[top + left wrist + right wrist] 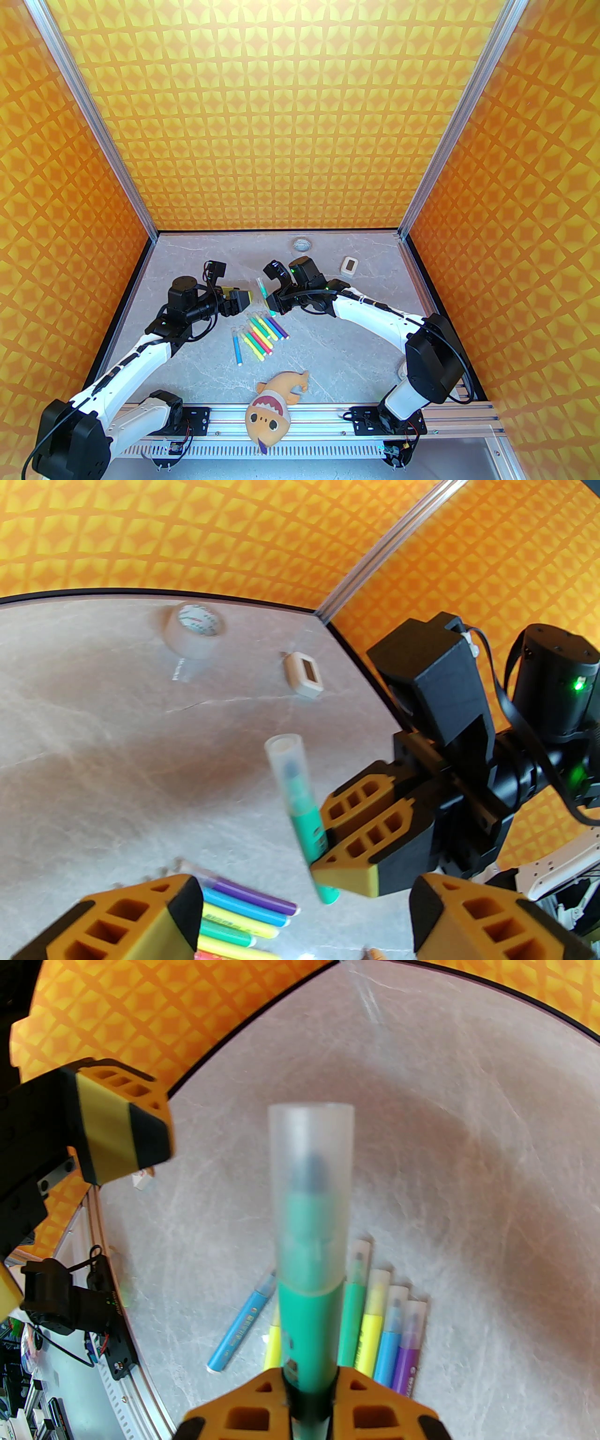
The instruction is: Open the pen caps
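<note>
My right gripper (273, 305) (309, 1410) is shut on the barrel of a green marker (307, 827) and holds it off the table. The marker's translucent whitish pen cap (311, 1194) (287, 761) (259, 283) is on its far end, pointing up and away. My left gripper (240, 300) (304, 930) stands open just to the left of the marker with nothing between its fingers. One left finger (122, 1128) shows beside the cap, apart from it. Several capped markers (260, 335) (375, 1325) lie side by side on the table below.
A tape roll (301, 243) (194, 627) and a small white device (349, 265) (304, 674) sit near the back wall. A plush fish toy (274, 405) lies at the table's near edge. A blue marker (237, 346) lies apart on the left.
</note>
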Tool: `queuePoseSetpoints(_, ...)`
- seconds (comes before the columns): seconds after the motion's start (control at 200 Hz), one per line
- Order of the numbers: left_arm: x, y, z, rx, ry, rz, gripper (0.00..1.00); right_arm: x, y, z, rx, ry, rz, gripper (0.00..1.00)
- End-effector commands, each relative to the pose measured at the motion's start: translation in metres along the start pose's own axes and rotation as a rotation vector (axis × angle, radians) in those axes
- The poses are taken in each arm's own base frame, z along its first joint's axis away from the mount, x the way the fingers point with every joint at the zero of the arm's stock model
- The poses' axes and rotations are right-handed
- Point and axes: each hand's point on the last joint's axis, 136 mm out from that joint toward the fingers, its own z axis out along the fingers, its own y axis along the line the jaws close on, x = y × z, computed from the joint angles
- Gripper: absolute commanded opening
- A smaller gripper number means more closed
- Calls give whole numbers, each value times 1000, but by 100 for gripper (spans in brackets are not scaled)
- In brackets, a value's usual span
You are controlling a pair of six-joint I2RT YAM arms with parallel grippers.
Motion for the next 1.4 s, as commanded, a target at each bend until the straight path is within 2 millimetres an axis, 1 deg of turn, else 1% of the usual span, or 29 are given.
queuePoseSetpoints(0.0,-11,-14,9,75,3,-7,71,-12,21,-9,-79,-57,-33,0)
queuePoseSetpoints(0.05,-12,-13,12,74,8,-15,69,-12,24,-10,-90,-58,-43,0)
queuePoseSetpoints(0.195,-15,-9,19,76,10,-33,68,-10,31,-10,-114,-55,-59,0)
queuePoseSetpoints(0.515,-19,-14,23,111,15,-24,64,-9,38,-7,-143,-46,-72,0)
queuePoseSetpoints(0.74,-18,-15,29,137,29,-39,55,-10,40,-5,-152,-42,-79,0)
queuePoseSetpoints(0.985,-17,-14,29,135,35,-41,40,-10,40,-5,-154,-46,-80,0)
queuePoseSetpoints(1.245,-18,-15,29,135,34,-54,12,-13,39,-6,-141,-65,-89,0)
queuePoseSetpoints(1.305,-19,-16,28,139,31,-54,6,-14,37,-6,-133,-74,-92,10)
queuePoseSetpoints(1.32,-19,-16,28,138,30,-55,5,-14,37,-6,-133,-76,-94,16)
queuePoseSetpoints(1.325,-19,-16,28,138,29,-55,4,-14,37,-6,-133,-76,-94,16)
queuePoseSetpoints(1.37,-20,-17,28,140,25,-55,1,-14,36,-5,-132,-81,-94,28)
queuePoseSetpoints(1.395,-21,-18,27,142,22,-56,0,-14,37,-5,-135,-83,-93,31)
